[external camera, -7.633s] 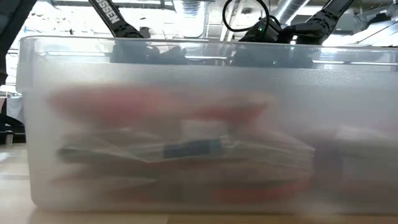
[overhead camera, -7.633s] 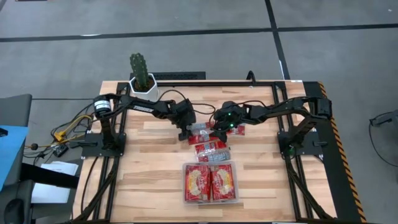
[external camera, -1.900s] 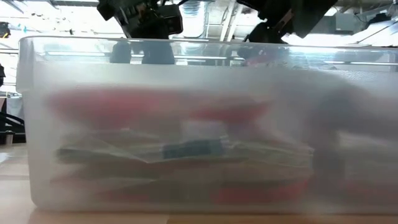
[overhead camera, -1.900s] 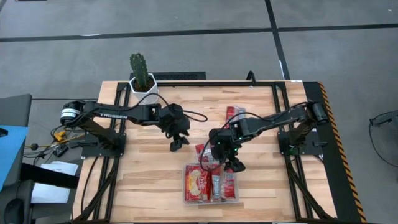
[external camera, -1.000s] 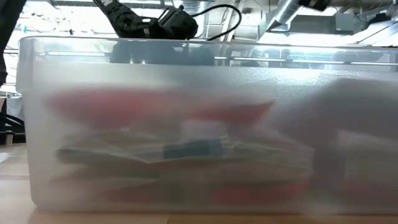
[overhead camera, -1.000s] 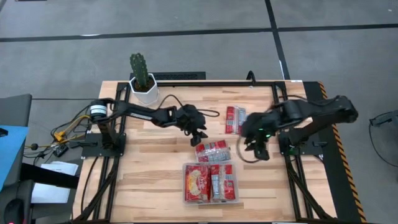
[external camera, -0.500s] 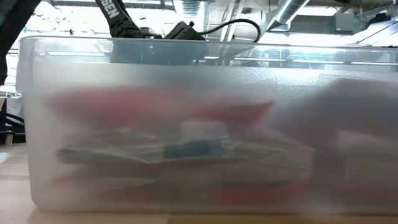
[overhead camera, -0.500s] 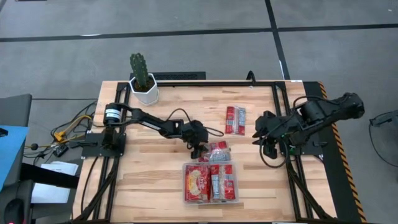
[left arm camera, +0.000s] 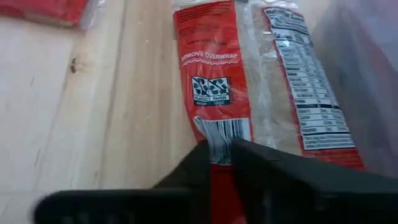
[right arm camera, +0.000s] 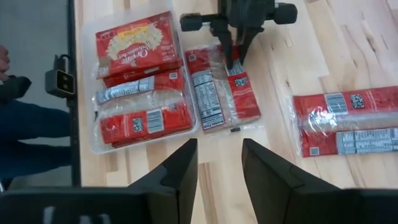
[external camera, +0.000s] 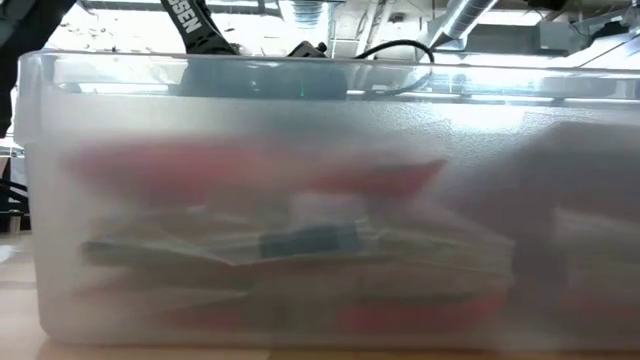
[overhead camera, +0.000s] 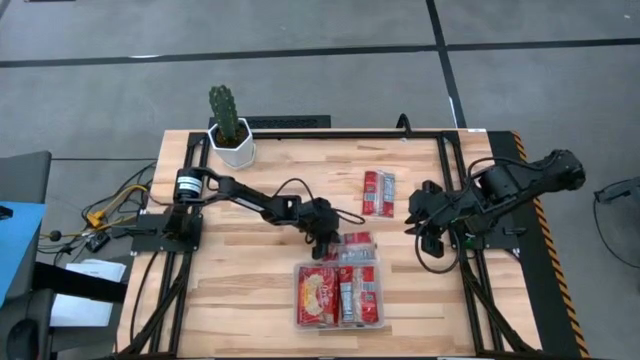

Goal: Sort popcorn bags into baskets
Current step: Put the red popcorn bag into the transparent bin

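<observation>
A clear basket (overhead camera: 338, 322) near the table's front middle holds several red popcorn bags (right arm camera: 138, 38); in the low view its frosted wall (external camera: 300, 200) fills the picture. One popcorn bag (overhead camera: 358, 247) lies flat on the wood just beyond the basket, its back side up. My left gripper (overhead camera: 328, 240) is down at that bag's left end and shut on it. Another popcorn bag (overhead camera: 377, 193) lies farther back on the table. My right gripper (overhead camera: 424, 222) hangs open, high near the table's right side, holding nothing. My left gripper pinches the popcorn bag's left end between its two fingers, at the red strip by the barcode (left arm camera: 221, 138). The fingers (right arm camera: 234, 57) slant down from the table's left and point along the bag. The bag lies flat on the table beside the basket.
A white pot with a cactus (overhead camera: 230, 140) stands at the far left corner. Black frame rails (overhead camera: 470, 290) run along both sides of the table. Bare wood (overhead camera: 240, 290) lies left of the basket.
My left gripper has moved level toward the table's near right, to the bag beside the basket, and is now at its left end. The bag has slid a little toward the right. My right gripper has drawn back toward the table's right edge.
</observation>
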### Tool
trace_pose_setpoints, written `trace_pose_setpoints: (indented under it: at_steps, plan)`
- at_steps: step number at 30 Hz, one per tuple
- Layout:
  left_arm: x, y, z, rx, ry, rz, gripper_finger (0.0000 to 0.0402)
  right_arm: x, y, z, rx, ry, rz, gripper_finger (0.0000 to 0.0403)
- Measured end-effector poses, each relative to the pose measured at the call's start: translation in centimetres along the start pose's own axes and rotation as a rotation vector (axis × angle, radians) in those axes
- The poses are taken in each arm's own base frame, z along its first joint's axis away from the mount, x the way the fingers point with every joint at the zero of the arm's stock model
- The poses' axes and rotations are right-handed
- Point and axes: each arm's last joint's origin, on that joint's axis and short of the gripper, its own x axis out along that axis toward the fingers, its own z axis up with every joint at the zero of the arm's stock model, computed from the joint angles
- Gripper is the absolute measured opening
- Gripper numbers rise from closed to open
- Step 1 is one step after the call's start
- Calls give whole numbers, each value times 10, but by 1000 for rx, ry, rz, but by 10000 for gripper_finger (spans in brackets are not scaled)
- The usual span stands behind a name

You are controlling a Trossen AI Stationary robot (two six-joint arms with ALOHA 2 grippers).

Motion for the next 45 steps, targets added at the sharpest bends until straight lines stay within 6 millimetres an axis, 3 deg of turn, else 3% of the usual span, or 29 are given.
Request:
trace_pose_setpoints:
  at_steps: [2, 7, 15, 29, 35, 45]
  plan:
    - [-1, 7, 0, -62, -2, 5, 17, 0, -1, 0, -2, -4, -15, 142]
    - [-12, 20, 7, -161, 6, 27, 4, 0, -4, 2, 25, -70, -110, 135]
    - [-54, 18, 33, -28, 47, 197, 1, 2, -24, 16, 112, -140, -205, 159]
    - [-106, 7, 53, 30, 9, 272, 1, 1, -66, 43, 61, -226, -210, 220]
    - [-135, 3, 64, 25, -61, 315, 1, 31, -97, 33, 114, -254, -140, 218]
    - [-168, -7, 71, 13, -130, 363, 0, 101, -139, 6, 156, -424, 27, 226]
